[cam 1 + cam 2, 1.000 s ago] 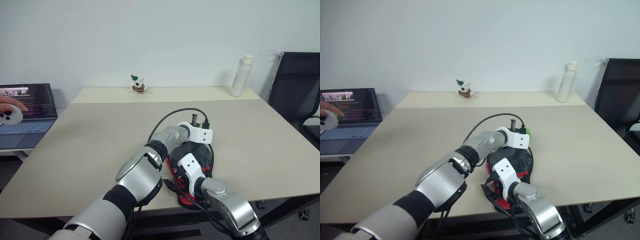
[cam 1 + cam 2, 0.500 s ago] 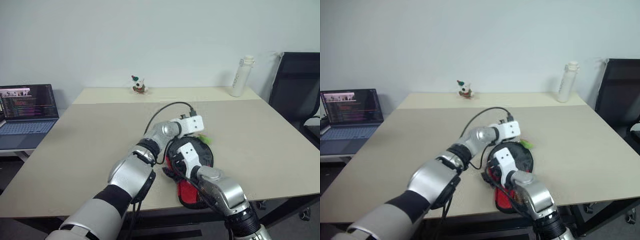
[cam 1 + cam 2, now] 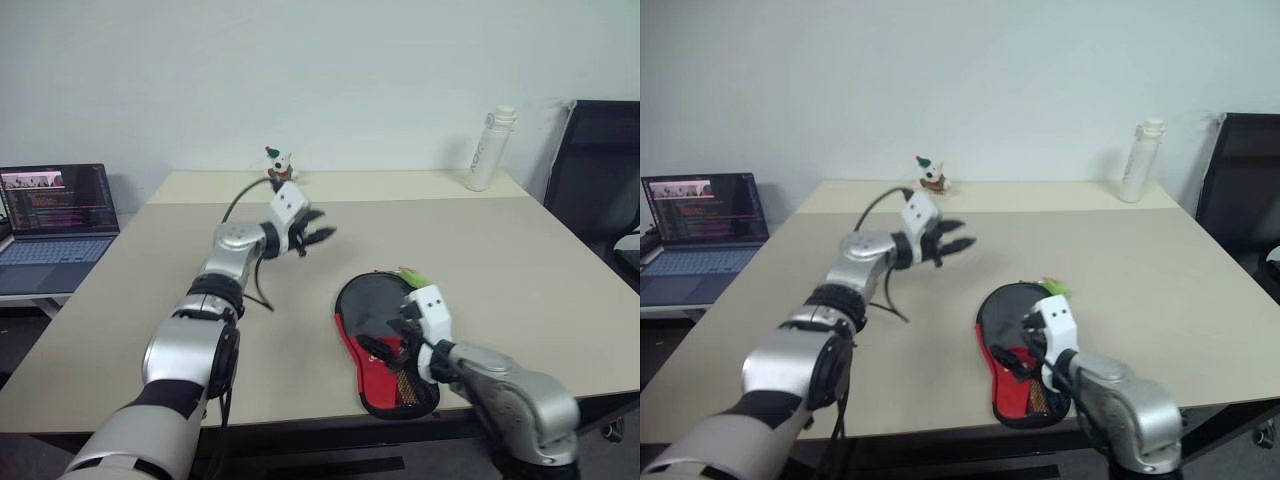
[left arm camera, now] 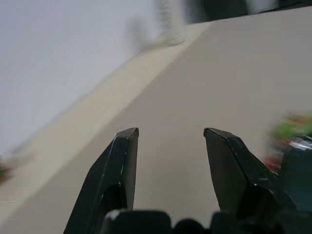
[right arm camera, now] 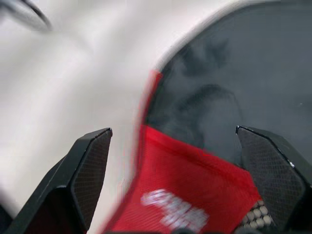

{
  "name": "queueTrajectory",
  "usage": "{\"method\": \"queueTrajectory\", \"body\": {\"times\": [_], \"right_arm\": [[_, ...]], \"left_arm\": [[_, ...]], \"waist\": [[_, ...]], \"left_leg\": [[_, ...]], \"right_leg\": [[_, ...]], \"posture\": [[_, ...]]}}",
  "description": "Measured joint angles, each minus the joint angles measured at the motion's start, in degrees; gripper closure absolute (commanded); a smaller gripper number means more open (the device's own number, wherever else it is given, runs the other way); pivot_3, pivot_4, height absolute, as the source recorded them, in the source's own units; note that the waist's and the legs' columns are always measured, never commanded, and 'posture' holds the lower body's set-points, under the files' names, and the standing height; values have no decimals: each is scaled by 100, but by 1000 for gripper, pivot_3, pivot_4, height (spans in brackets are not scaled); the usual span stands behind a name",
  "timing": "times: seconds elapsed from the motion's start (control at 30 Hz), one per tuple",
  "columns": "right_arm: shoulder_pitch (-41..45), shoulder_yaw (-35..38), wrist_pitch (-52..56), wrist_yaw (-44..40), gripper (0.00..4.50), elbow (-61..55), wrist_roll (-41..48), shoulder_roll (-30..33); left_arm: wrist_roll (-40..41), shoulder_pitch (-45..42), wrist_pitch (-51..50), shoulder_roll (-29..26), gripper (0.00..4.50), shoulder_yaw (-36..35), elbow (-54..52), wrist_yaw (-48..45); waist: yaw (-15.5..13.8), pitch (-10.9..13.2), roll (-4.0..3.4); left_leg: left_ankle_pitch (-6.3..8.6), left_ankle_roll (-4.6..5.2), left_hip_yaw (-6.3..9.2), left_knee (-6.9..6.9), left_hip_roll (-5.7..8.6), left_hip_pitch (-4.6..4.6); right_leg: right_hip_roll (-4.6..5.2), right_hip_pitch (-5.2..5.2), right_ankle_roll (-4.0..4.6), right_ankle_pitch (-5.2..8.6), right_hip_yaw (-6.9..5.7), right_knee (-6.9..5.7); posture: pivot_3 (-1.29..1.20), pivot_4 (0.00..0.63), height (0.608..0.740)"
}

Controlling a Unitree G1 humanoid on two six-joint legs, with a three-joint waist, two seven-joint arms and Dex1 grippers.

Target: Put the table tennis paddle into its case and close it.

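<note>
I have the case (image 3: 385, 340) lying flat near the front edge of the bench (image 3: 520, 270), its black rounded part toward the middle of the bench and its red part with the mesh pocket toward me. A green pull tag (image 3: 413, 275) pokes out at the far rim of the case. I can't see the paddle itself in any view, so I can't tell whether it sits inside (the cover looks flat and shut from here)

My right pincer (image 3: 1025, 340) hangs just over the red part of the case, its 2 black fingers (image 5: 87, 170) spread as wide as they go, with nothing between them. In the right wrist view the red fabric with a white logo (image 5: 170, 209) lies straight below, between the fingers.

My left pincer (image 3: 318, 238) is up in the air over the middle of the bench, well apart from the case, pointing across toward the right side. Its fingers (image 4: 119, 170) stand apart with only bare bench between them, holding nothing.

Further off I see a white bottle (image 3: 488, 150) at the far right corner, a small figurine (image 3: 276, 162) at the far edge, a laptop (image 3: 55, 215) off to the left and a black chair (image 3: 598, 165) on the right
</note>
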State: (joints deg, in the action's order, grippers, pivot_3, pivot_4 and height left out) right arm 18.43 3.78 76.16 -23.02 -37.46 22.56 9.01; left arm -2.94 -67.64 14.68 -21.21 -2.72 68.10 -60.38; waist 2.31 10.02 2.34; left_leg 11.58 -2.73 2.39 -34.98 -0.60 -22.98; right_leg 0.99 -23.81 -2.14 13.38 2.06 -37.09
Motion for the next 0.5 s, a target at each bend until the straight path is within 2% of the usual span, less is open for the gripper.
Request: {"method": "queueTrajectory", "body": {"times": [0.07, 0.17, 0.33, 0.5], "right_arm": [[121, 464, 322, -226, 0, -241, 335, 394], [330, 894, 490, -458, 0, -258, 597, 978], [612, 779, -114, -623, 0, 396, 526, 1928], [842, 354, -821, -691, 0, 1122, 356, 2174]], "left_arm": [[183, 515, -334, 3, 2198, 79, -470, -676], [336, 1003, -835, 35, 2198, 254, -1292, -1146], [412, 1274, -1112, 415, 2198, 626, -2246, -1133], [418, 1285, -1169, 829, 2198, 951, -2308, -1037]], "waist": [[-9, 3, 2], [-28, 8, -2], [-48, 7, -2], [-20, 8, -2]], "left_leg": [[0, 0, 1, -3, 0, -1], [0, 1, 3, -6, -1, -2], [0, 2, -1, -8, 3, 2], [2, 5, -4, -8, 1, 3]], "right_leg": [[1, 1, 1, -1, 0, 0], [0, 0, 1, -1, 0, -2], [0, 6, 0, -1, 6, 2], [-6, 5, 0, -1, 12, 1]], "posture": [[0, 150, 740], [0, 150, 740], [0, 150, 740], [0, 150, 740]]}}
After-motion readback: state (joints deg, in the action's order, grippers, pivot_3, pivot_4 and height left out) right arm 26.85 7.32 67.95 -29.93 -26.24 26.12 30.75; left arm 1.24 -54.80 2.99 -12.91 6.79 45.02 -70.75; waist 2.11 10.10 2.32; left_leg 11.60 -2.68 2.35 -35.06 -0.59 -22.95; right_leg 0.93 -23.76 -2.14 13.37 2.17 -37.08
